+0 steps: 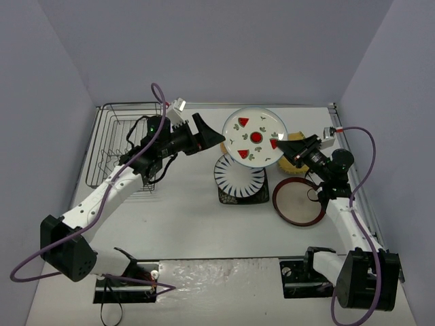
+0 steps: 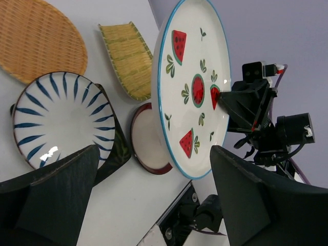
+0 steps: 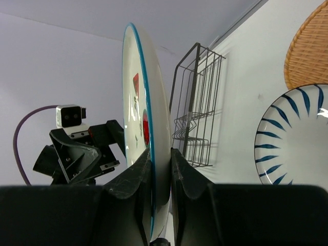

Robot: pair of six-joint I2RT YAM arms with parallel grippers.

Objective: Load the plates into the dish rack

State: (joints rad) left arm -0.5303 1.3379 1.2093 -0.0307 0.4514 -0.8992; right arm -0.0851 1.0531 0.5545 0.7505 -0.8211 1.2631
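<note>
On the plate [image 1: 256, 151], watermelon slices [image 1: 243, 122]

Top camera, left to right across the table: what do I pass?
dish rack → left pincer → watermelon plate → red-rimmed plate

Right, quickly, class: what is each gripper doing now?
Left gripper: open.
Right gripper: shut on the watermelon plate.
</note>
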